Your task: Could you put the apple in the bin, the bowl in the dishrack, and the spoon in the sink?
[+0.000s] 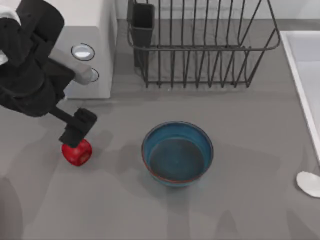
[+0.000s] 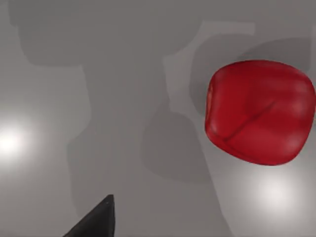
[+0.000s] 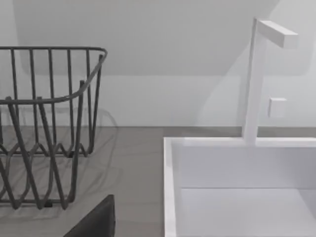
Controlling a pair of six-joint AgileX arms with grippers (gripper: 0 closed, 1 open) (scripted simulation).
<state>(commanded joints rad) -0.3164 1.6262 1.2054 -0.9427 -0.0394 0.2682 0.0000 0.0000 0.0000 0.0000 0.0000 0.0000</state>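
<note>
The left claw (image 1: pixel 77 131) hangs just above the apple (image 1: pixel 77 152) on the worktop (image 1: pixel 240 200); whether it is released or clenched I cannot tell. The apple step seems in hand: next, lower and centre over it. Farther lie the bowl (image 1: pixel 177 153), spoon (image 1: pixel 309 183), sink (image 1: pixel 300 75), dishrack (image 1: pixel 200 45). No writing is readable.

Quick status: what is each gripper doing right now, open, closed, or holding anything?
Left gripper: just above the apple on the table's left, not holding it; open or shut cannot be told.
Right gripper: not holding anything; open or shut cannot be told.
</note>
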